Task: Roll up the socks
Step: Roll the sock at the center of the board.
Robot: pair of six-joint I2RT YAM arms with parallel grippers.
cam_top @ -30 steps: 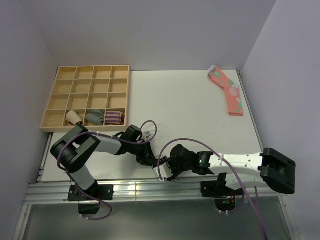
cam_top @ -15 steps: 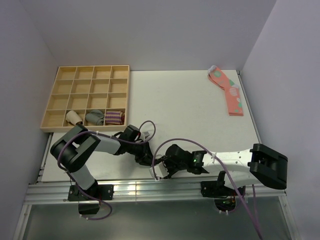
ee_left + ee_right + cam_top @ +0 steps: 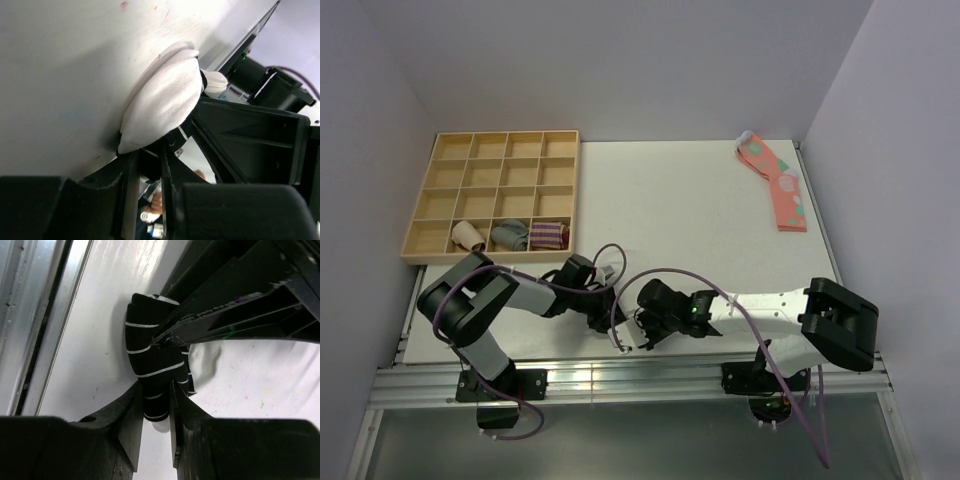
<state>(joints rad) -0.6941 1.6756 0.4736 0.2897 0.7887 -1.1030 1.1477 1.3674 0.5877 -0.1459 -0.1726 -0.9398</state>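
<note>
Our right gripper (image 3: 156, 407) has swung left and pinched the socks (image 3: 150, 362), low centre in the top view; our left gripper (image 3: 148, 162) clamps them too, so we judge the roll underway

black socks (image 3: 151, 371) with thin white stripes, pink socks (image 3: 783, 190) with green and white patches, tan wooden tray (image 3: 492, 175)
</note>
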